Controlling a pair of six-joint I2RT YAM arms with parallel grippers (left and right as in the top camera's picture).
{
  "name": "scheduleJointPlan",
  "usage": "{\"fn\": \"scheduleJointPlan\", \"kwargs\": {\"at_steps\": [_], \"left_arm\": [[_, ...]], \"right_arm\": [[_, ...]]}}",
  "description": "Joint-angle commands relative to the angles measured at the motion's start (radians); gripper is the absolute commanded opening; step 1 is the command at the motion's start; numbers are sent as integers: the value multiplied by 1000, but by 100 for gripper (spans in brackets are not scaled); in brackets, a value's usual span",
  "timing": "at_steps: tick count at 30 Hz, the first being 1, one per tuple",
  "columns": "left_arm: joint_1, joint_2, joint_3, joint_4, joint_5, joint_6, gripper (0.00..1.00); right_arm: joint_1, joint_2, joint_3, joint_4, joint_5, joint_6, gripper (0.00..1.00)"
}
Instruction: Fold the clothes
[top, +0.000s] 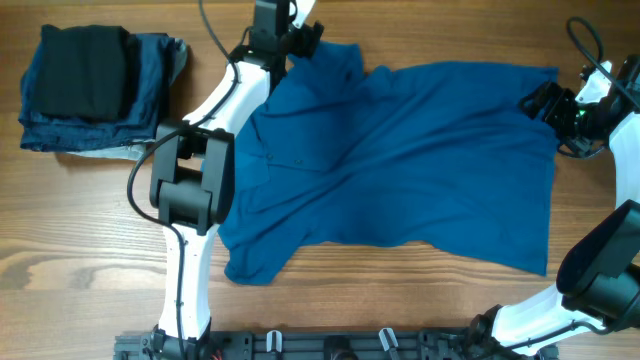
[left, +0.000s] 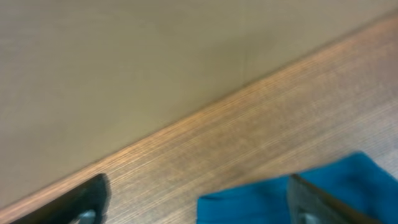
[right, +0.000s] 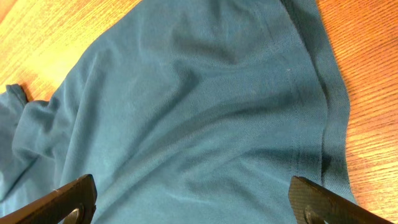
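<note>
The left gripper (top: 300, 42), at the sleeve of the polo shirt (top: 420, 170), and the right gripper (top: 545, 100), at its hem, hover with jaws apart, probably to pinch edges for folding.

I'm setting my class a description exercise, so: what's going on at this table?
A large medium-blue soft-cloth polo shirt lies spread out, rumpled and not yet folded, on the wooden table. The left gripper is open at its far sleeve; the right gripper is open over its hem end. Neither grips the cloth.
</note>
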Motion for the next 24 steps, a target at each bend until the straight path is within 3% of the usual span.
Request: {"fn": "scheduleJointPlan", "kwargs": {"at_steps": [1, 3, 4, 5, 6, 13, 19, 24], "left_arm": [[54, -31, 90, -65, 75, -244, 99], [83, -58, 170, -191, 249, -315, 83], [90, -74, 210, -262, 322, -378, 55], [89, -86, 228, -307, 351, -423, 13], [85, -90, 229, -335, 352, -446, 4], [14, -91, 358, -826, 356, -536, 4], [-95, -42, 361, -820, 158, -518, 4], [-108, 32, 361, -840, 145, -546, 4]], "right_arm": [[0, -16, 9, 2, -15, 8, 100], [0, -16, 9, 2, -15, 8, 100], [0, -16, 9, 2, -15, 8, 100], [0, -16, 9, 2, -15, 8, 99], [0, -16, 9, 2, -15, 7, 100], [0, -16, 9, 2, -15, 8, 100], [0, -16, 9, 2, -15, 8, 100], [0, -16, 9, 2, -15, 8, 100]]}}
